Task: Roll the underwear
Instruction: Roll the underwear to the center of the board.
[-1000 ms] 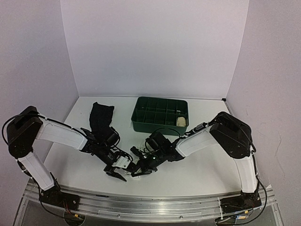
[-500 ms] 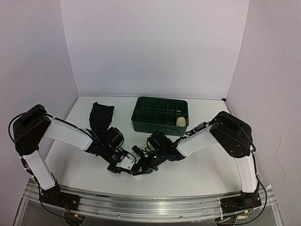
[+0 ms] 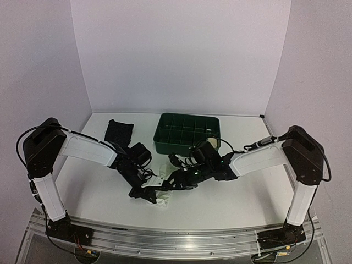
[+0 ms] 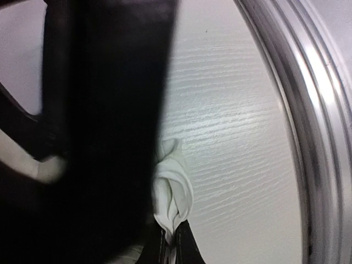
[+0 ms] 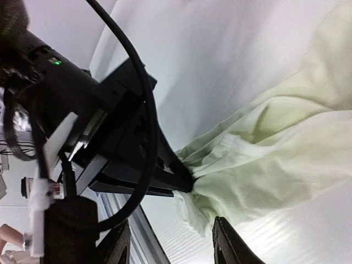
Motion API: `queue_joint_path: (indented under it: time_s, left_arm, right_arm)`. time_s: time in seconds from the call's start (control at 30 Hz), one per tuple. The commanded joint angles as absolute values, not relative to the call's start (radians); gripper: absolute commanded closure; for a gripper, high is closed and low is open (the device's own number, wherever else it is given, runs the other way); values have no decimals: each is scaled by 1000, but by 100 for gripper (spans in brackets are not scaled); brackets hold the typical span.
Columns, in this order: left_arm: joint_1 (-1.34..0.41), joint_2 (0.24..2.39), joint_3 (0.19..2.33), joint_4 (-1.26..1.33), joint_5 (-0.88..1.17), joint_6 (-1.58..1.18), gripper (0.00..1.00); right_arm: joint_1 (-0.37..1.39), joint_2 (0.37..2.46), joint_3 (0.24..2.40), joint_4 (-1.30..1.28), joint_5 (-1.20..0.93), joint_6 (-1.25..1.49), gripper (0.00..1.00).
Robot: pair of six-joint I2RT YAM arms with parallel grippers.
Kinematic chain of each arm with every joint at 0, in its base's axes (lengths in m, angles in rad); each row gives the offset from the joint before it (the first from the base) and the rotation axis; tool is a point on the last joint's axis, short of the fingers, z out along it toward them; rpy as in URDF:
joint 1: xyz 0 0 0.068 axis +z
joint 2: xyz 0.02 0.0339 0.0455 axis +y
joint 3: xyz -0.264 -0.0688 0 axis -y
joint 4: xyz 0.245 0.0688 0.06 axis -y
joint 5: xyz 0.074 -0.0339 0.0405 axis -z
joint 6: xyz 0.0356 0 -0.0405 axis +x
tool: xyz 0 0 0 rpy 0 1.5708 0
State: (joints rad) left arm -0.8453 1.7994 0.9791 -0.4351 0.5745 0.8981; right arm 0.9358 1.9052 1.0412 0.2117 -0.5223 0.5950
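The small white underwear (image 3: 163, 197) lies bunched on the table near the front edge. My left gripper (image 3: 155, 193) is shut on one end of it. In the left wrist view the white cloth (image 4: 175, 187) runs down into the closed left gripper (image 4: 175, 247). In the right wrist view the same cloth (image 5: 264, 165) spreads to the right of the left gripper's tips. My right gripper (image 5: 173, 245) stands open just beside the cloth, with nothing between its fingers (image 5: 230, 245). From above, the right gripper (image 3: 176, 183) is right of the left one. The black underwear (image 3: 118, 132) lies flat at the back left.
A green divided tray (image 3: 165, 144) stands at the back centre, just behind the right arm. The metal rail (image 4: 324, 137) of the table's front edge runs close to the left gripper. Both arms meet over the front middle of the table.
My left gripper has closed on the white underwear. My right gripper has opened and let go, and both arms have shifted a little to the right.
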Motion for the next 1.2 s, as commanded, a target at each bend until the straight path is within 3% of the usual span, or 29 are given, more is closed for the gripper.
queue_joint_path:
  time_s: [0.0, 0.3, 0.57, 0.97, 1.07, 1.17]
  left_arm:
    - [-832, 1849, 1049, -613, 716, 739, 100]
    - [-795, 1890, 1139, -776, 950, 705, 100]
    - [-786, 1960, 1162, -767, 992, 620, 100]
    - [-780, 1996, 1178, -753, 1031, 592, 100]
    - [-779, 1997, 1174, -752, 1028, 593, 100]
    - [-779, 2001, 1170, -742, 1027, 589, 100]
  right_arm:
    - [961, 1763, 946, 212, -346, 430, 52]
    - [1156, 1633, 746, 356, 9, -24, 55]
    - [1352, 1796, 894, 340, 358, -407, 51]
    - [1371, 1977, 1003, 317, 374, -518, 49]
    - [1371, 1997, 1008, 302, 373, -499, 56]
    - [1371, 2006, 1026, 296, 389, -476, 79]
